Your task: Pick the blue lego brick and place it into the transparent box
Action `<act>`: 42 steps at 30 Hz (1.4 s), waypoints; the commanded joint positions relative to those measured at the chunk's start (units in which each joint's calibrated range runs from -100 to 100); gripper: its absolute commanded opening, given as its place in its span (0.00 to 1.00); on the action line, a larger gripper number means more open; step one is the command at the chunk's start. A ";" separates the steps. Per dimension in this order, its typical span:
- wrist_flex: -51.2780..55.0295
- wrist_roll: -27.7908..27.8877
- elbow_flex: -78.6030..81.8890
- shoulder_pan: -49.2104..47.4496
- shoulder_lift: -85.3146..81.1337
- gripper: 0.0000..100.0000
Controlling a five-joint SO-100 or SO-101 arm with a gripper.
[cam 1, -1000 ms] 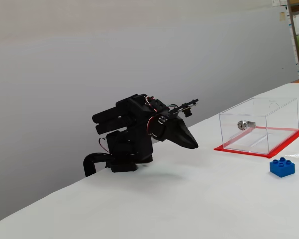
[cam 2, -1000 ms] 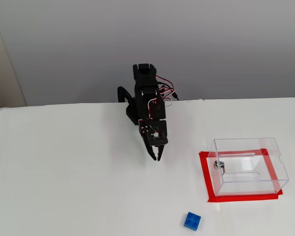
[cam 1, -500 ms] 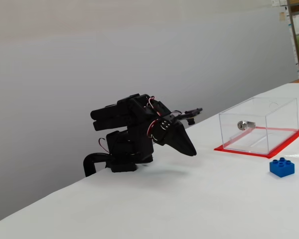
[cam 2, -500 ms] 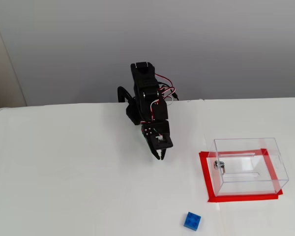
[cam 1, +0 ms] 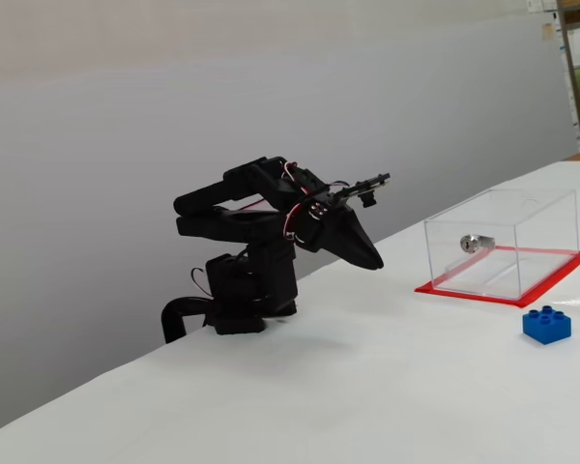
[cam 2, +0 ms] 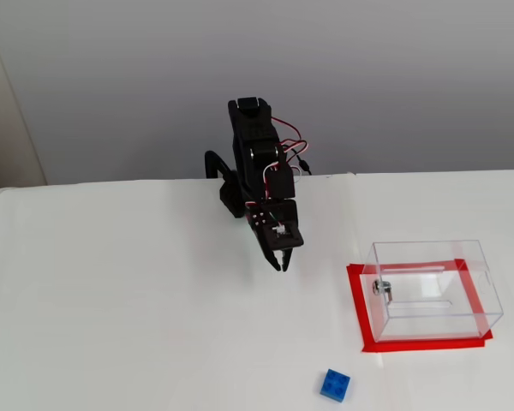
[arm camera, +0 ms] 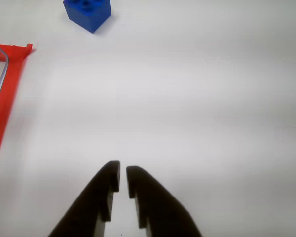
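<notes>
- The gripper (arm camera: 123,170) comes in from the bottom edge of the wrist view as two black fingers (arm camera: 104,190) with only a thin slit between their tips; it is very nearly pressed together and grips nothing.
- In a fixed view from the side, the gripper (cam 1: 375,261) hangs in the air above the white table (cam 1: 387,387), tilted downward and pointing toward the right of that view.
- In a fixed view from the front, the gripper (cam 2: 280,265) points down and slightly right, with the black arm (cam 2: 257,163) folded behind it near the back edge of the table.
- The blue brick (cam 2: 336,385) lies on the table near the bottom edge of that front view, well apart from the gripper and just ahead of the box's left front corner.
- In the side view the brick (cam 1: 546,325) sits studs up, near the red plate but not touching it.
- In the wrist view the brick (arm camera: 87,12) shows at the top edge, partly cut off.
- The clear box (cam 2: 435,287) stands upright on a red base plate (cam 2: 358,308), to the right of the gripper in the front view.
- A small silver lock (cam 1: 472,242) sits in one wall of the box (cam 1: 503,242).
- The red plate's corner (arm camera: 10,89) fills the left edge of the wrist view.
</notes>
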 commanded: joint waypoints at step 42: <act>2.25 0.36 -56.34 4.01 58.94 0.19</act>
